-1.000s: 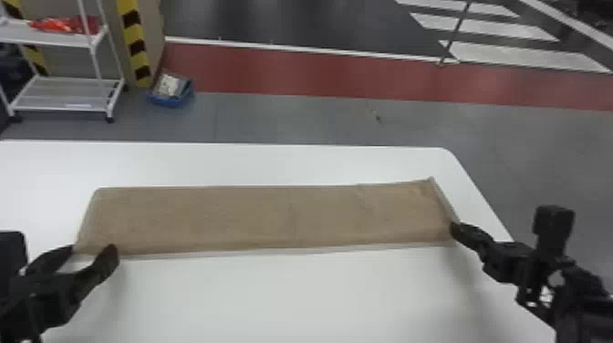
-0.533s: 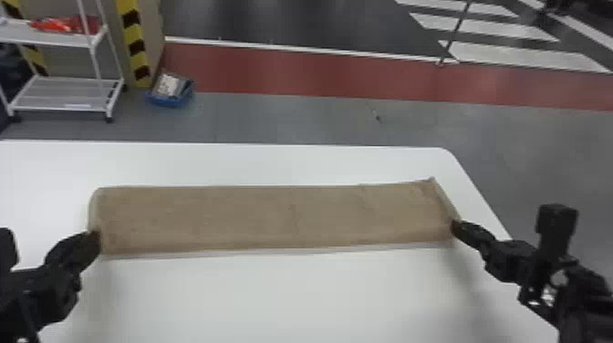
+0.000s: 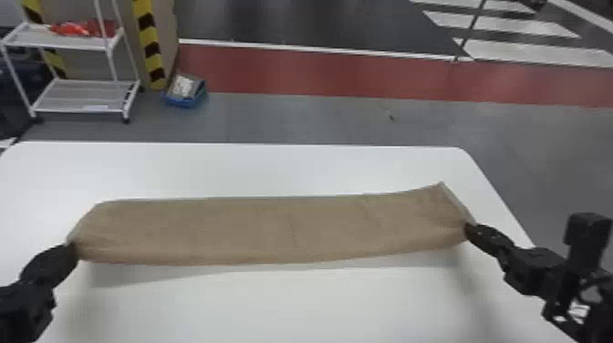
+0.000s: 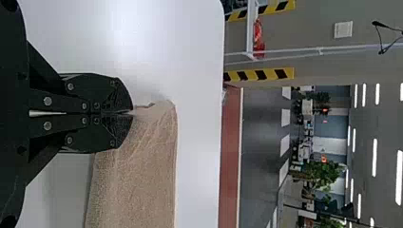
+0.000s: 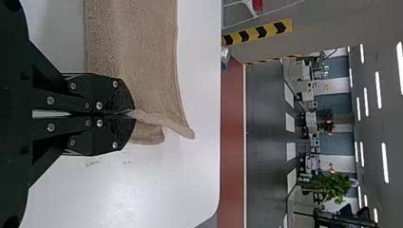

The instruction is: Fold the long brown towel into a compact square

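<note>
Above the smooth white counter (image 3: pixel 319 305), the black left end effector (image 3: pixel 71 250) and black right end effector (image 3: pixel 471 227) pinch opposite ends of the long brown cloth towel (image 3: pixel 283 230) stretched between them; it looks folded lengthwise, with shortening folds remaining.

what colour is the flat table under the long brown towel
The table is white, clearest in the head view.
</note>
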`<state>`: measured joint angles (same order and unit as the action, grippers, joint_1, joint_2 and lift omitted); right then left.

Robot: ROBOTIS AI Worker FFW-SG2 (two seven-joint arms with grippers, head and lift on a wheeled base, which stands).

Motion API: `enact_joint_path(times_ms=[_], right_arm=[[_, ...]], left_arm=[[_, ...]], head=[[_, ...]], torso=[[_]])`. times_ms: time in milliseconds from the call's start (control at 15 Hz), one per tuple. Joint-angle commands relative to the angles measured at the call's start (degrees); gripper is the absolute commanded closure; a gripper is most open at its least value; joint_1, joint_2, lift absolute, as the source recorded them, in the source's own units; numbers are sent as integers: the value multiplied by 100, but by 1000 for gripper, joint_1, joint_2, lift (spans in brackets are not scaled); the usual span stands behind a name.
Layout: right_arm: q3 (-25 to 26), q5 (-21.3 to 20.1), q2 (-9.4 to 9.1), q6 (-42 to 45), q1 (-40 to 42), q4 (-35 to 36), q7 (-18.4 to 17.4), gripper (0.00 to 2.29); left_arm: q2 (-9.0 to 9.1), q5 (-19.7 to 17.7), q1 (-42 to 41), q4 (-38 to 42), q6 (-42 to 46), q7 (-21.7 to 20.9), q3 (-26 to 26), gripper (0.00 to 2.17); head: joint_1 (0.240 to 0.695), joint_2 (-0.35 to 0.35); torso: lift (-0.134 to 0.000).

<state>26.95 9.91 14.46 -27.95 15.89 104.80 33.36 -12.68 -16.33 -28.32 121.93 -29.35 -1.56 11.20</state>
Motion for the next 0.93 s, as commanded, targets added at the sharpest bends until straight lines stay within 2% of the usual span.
enact_joint_path(times_ms=[0,267,333,467,533,733,867], right_arm=[[56,2,-137,39,151,154,39,1119],[109,2,-181,110,318,163,47,1099],[109,-7,-207,127,362,163,47,1001],[100,-7,-312,391,432,163,47,262],[135,2,-391,619,441,163,21,39],[311,46,-629,1076,520,541,-216,26],[214,336,-708,1164,520,787,-568,33]], left_arm=[[3,-20,-245,164,-14,-108,225,1710],[20,-64,-456,252,-49,-548,401,1706],[29,-64,-464,252,-84,-618,410,1706],[29,-55,-464,217,-32,-644,410,1693],[29,-64,-456,190,74,-644,392,1625],[29,-90,-447,111,636,-644,348,1605],[29,-204,-403,138,654,-653,348,1605]], head=[[695,-129],[695,-108],[695,-110],[695,-116],[695,-115],[695,-113],[695,-123]], torso=[[-125],[-125],[-125],[-125],[-125],[-125],[-125]])
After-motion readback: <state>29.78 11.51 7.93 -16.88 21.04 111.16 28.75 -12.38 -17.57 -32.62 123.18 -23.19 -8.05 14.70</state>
